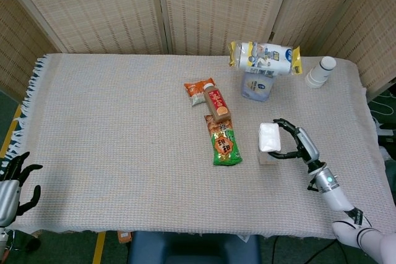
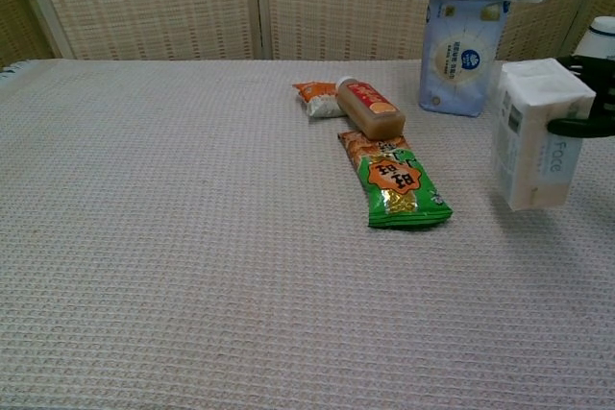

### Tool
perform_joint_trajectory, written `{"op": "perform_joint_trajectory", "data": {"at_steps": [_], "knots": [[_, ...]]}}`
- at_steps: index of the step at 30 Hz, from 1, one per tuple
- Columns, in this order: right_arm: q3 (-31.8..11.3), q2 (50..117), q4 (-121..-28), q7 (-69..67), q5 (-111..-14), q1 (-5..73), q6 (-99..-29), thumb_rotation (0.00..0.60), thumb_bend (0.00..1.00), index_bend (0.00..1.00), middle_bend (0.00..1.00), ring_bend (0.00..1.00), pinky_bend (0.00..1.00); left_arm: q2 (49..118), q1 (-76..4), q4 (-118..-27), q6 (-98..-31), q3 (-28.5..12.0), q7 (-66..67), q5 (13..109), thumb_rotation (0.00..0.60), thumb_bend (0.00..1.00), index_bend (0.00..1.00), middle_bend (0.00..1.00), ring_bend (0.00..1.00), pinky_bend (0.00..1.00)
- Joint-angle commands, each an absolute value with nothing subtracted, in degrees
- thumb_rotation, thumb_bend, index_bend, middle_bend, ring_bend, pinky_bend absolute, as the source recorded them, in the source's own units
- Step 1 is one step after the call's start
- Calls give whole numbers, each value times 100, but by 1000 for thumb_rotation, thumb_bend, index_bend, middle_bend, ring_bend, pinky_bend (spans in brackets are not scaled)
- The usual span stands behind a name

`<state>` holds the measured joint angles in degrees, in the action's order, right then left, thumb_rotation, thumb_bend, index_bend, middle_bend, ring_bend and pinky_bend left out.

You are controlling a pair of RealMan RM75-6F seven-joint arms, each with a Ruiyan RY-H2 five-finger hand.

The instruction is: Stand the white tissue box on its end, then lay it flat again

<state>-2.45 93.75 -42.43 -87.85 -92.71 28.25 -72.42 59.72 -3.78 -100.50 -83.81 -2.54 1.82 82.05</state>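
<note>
Head view: right hand grips white tissue box upright, right of green snack packet. Left hand idle, fingers spread, empty.
Chest view: box near-vertical; uneven release likely topples it.

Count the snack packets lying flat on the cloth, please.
2. The green snack packet lies mid-table, just left of the white tissue box. The small orange snack packet lies behind it, touching the brown bottle. None seems hidden.
</note>
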Motion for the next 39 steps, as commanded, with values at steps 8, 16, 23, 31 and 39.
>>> {"op": "perform_joint_trajectory", "data": {"at_steps": [8, 16, 23, 31, 39], "knots": [[-20, 9929, -3437, -9223, -9447, 2825, -7478, 600, 40, 521, 522, 374, 0, 5984, -381, -10048, -8359, -260, 237, 8148, 600, 491, 288, 0, 0, 294], [-27, 10180, -2945, -8896, -9354, 2923, -7346, 600, 53, 524, 522, 374, 0, 5990, -400, -10024, -8298, -266, 247, 8090, 600, 491, 290, 0, 0, 294], [-58, 10424, -2633, -8685, -9255, 2940, -7307, 600, 57, 525, 522, 374, 0, 6018, -414, -9992, -8267, -285, 278, 8026, 600, 491, 290, 0, 0, 294], [-149, 10698, -2381, -8880, -9138, 3022, -7293, 600, 61, 525, 522, 374, 0, 6028, -417, -9972, -8261, -299, 281, 7989, 600, 492, 290, 0, 0, 295], [16, 10873, -2088, -8898, -9196, 2996, -7093, 600, 66, 530, 522, 374, 0, 6019, -415, -9979, -8260, -297, 279, 7983, 600, 492, 290, 0, 0, 296]]}}
